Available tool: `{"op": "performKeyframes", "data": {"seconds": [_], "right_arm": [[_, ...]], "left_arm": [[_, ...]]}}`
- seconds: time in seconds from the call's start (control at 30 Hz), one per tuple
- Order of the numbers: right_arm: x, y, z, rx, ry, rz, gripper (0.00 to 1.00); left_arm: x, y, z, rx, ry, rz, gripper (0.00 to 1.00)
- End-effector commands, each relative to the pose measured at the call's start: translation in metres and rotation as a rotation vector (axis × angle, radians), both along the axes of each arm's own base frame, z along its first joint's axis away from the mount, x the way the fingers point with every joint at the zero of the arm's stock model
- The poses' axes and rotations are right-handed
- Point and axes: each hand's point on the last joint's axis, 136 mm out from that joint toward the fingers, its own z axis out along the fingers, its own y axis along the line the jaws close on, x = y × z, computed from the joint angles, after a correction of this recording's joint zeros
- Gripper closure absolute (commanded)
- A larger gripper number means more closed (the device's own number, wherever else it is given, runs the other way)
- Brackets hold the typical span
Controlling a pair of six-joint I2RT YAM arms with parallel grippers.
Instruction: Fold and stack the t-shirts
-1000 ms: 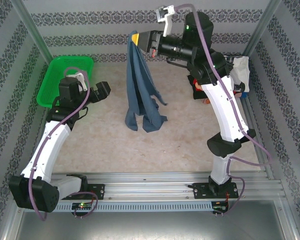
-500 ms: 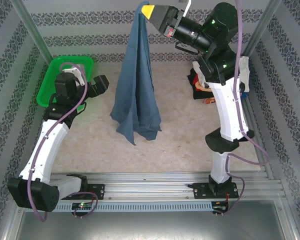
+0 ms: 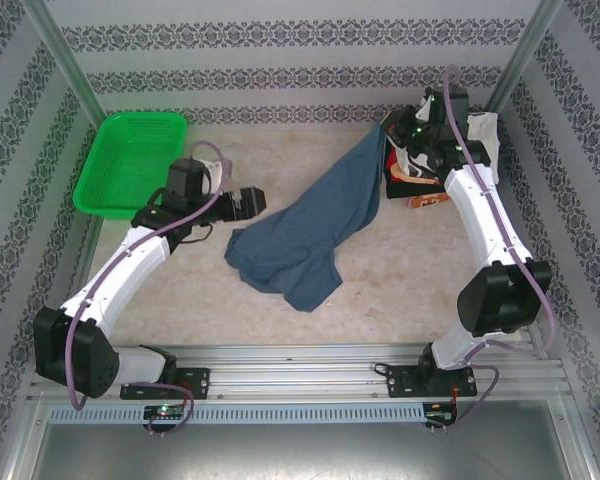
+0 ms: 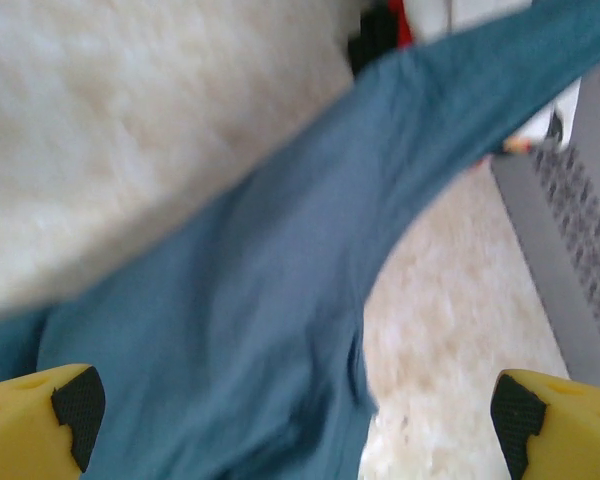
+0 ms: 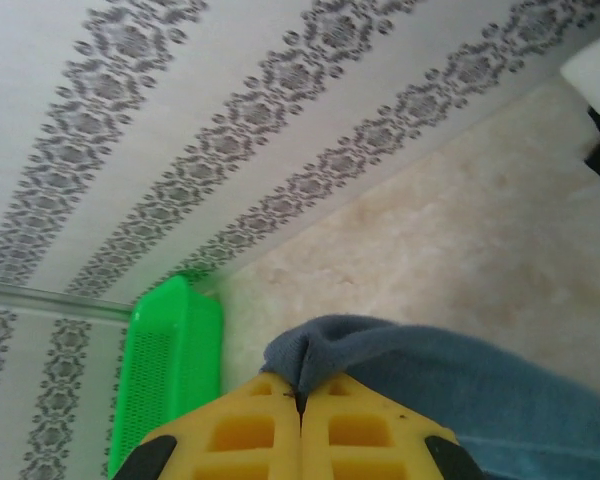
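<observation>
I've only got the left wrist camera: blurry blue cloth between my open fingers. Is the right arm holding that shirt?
Observer: Yes, the right fingers are shut on a bunched edge of the slate-blue cloth t-shirt.
Operator: Is it hanging free?
Observer: No, most of it lies crumpled on the beige table; one end rises to the right fingers at the far right.
Operator: And the basket?
Observer: The green plastic mesh basket sits in the far left corner, apart from the shirt.

1 blue t-shirt [image 3: 300, 240], 1 basket [image 3: 130, 165]
</observation>
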Motion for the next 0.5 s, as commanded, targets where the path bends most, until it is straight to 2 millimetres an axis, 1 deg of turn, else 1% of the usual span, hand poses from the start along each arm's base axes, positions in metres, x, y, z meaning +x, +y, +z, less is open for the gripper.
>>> {"op": "performKeyframes", "data": {"seconds": [0.0, 0.07, 0.1, 0.17, 0.23, 0.33, 0.4, 0.47], "right_arm": [[-0.001, 0.000, 0.037, -0.025, -0.139, 0.009, 1.00], [-0.001, -0.004, 0.025, -0.027, -0.109, 0.006, 1.00], [-0.001, -0.007, 0.020, -0.028, -0.095, 0.003, 1.00], [-0.003, -0.009, 0.012, -0.033, -0.078, 0.003, 1.00], [-0.004, -0.011, 0.004, -0.043, -0.062, 0.002, 1.00], [-0.007, -0.011, -0.007, -0.046, -0.035, 0.008, 1.00], [-0.009, -0.011, -0.013, -0.044, -0.021, 0.012, 1.00], [-0.012, -0.011, -0.018, -0.044, -0.010, 0.014, 1.00]], "left_arm": [[-0.055, -0.035, -0.033, 0.044, 0.127, -0.203, 0.00], [-0.082, -0.049, -0.056, 0.123, 0.191, -0.296, 0.00], [-0.091, -0.052, -0.069, 0.163, 0.238, -0.324, 0.00], [-0.107, -0.055, -0.091, 0.225, 0.322, -0.363, 0.00], [-0.117, -0.065, -0.104, 0.270, 0.361, -0.421, 0.00], [-0.122, -0.081, -0.126, 0.334, 0.420, -0.477, 0.03], [-0.116, -0.087, -0.145, 0.363, 0.464, -0.469, 0.08], [-0.107, -0.090, -0.157, 0.386, 0.486, -0.443, 0.12]]}}
